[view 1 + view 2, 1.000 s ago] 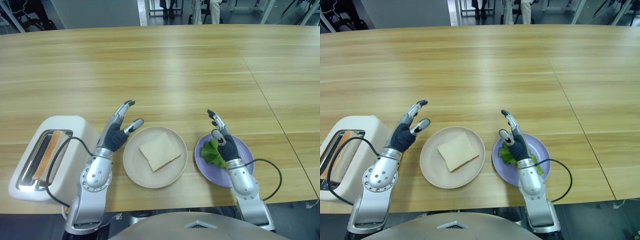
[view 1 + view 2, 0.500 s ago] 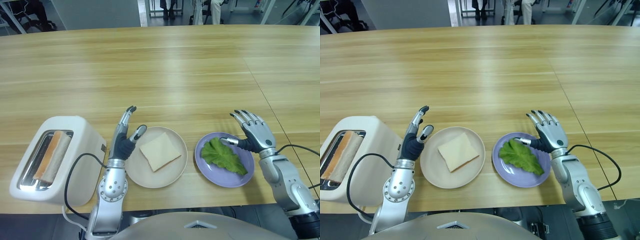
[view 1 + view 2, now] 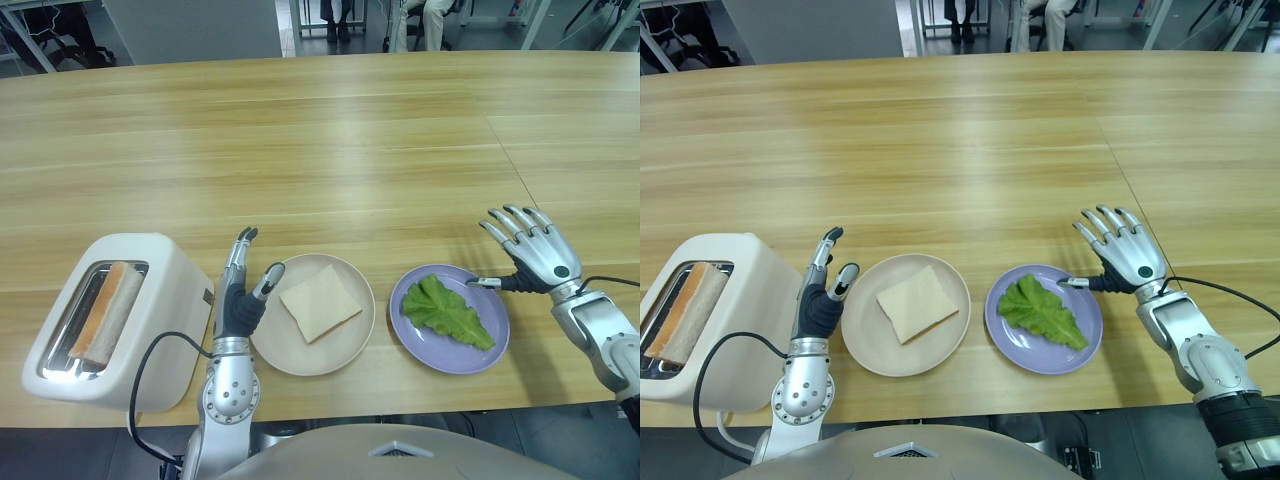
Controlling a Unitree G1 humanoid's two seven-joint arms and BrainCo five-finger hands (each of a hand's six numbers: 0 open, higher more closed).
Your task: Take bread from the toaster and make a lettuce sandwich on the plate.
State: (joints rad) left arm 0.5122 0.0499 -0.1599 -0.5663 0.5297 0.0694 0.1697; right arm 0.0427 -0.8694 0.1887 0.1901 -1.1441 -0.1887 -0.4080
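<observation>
Your left hand (image 3: 240,303) is released: its fingers stretch out straight, pointing away from you across the desk (image 3: 320,150), and they hold nothing. It stands in the gap between 2 things. Just to its left is the white toaster (image 3: 170,300), with 1 slice of bread (image 3: 103,312) upright in the slot. Just to its right is the beige plate (image 3: 290,362), whose rim lies close to the thumb side of that hand. On that plate 1 square slice (image 3: 319,303) lies flat, turned at a slant, a little further right of the hand and apart from its fingers.

Your right hand (image 3: 533,257) is released too, fingers fanned wide and empty, palm turned down toward the desk. The purple plate (image 3: 440,358) sits just to its left, and the thumb tip reaches the far right part of the rim; you cannot tell from here whether it touches. The lettuce leaf (image 3: 450,312) lies flat on that plate, left of the hand and apart from the thumb. The 2 plates sit side by side between your hands, close but not touching.
</observation>
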